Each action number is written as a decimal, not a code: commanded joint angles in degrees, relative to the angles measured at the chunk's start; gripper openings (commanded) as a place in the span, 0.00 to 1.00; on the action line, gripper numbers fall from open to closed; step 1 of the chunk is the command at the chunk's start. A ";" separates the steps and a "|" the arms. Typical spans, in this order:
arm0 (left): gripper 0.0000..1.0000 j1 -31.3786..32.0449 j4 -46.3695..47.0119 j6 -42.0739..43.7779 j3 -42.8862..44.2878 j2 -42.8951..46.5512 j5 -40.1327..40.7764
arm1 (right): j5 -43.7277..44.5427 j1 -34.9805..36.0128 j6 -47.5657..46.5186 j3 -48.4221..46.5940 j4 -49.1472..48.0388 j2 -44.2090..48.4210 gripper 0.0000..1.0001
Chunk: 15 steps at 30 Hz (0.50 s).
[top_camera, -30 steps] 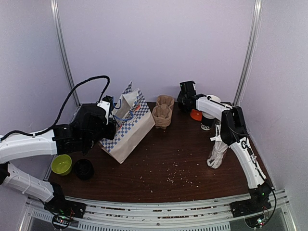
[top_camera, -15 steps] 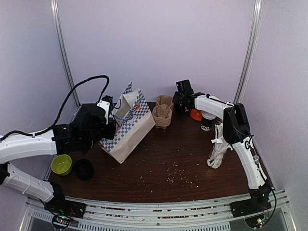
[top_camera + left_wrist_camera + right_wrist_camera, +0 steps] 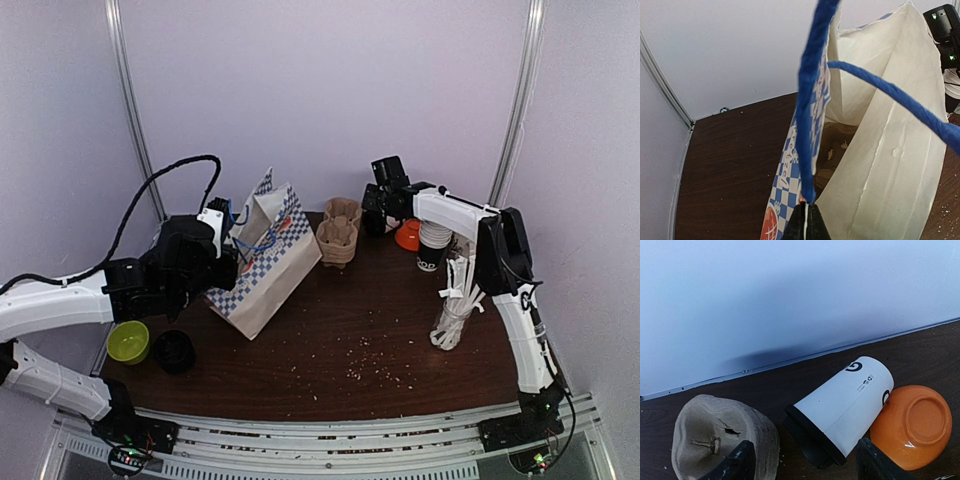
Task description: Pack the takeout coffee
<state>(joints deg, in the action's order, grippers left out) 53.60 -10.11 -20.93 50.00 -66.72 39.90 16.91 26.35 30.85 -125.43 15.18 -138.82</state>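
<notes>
On the dark, wood-grained counter (image 3: 340,300), far left, sits a glossy lime-green bowl (image 3: 128,341) beside a squat black round container (image 3: 175,352); what either holds cannot be told. The left hand (image 3: 806,221) is pinched tight on the twisted blue cord handle (image 3: 810,100) of the blue-and-white checked paper bag (image 3: 262,275), which leans with its mouth gaping. Its inner walls are plain creased cream paper, and the shadowed bottom shows only a few pale scraps that cannot be identified. To the right of the bag, near the back wall, stands the brown carrier tray (image 3: 337,238), rough moulded pulp with rounded, lumpy cup wells. In the right wrist view, one well shows a small tear. The takeout coffee cup (image 3: 842,407) is outside the tray, tipped on its side on the counter just beside it. It is a smooth white paper cylinder with black lettering, and its black lid points toward the tray. The right hand (image 3: 806,465) hovers over it with its dark fingers (image 3: 740,465) spread wide on either side, gripping nothing. The cup's base end touches an upturned, shiny orange bowl (image 3: 912,425) with a raised ring foot. Farther right stands a stack of nested cups, white above and dark with pale lettering below. Nearer the front is a clear glass (image 3: 450,328) crammed with white paper-wrapped straws (image 3: 460,285) that fan out. Pale crumbs (image 3: 375,360) dot the counter.
</notes>
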 commanded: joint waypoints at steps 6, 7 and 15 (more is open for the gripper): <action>0.00 -0.32 0.06 -0.96 -0.35 -0.46 -0.72 | -1.82 -1.03 -2.31 -5.02 4.87 -4.84 0.71; 0.00 -0.34 0.01 -1.01 -0.26 -0.58 -0.70 | -2.33 -1.11 -2.48 -5.65 5.02 -5.43 0.72; 0.00 -0.33 0.00 -0.96 -0.16 -1.31 -0.54 | -2.91 -1.21 -2.98 -9.02 7.03 -8.73 0.70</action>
<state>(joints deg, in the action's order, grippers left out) 53.60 -10.35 -21.19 49.98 -67.37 39.83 13.87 25.34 28.56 -133.03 20.10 -146.67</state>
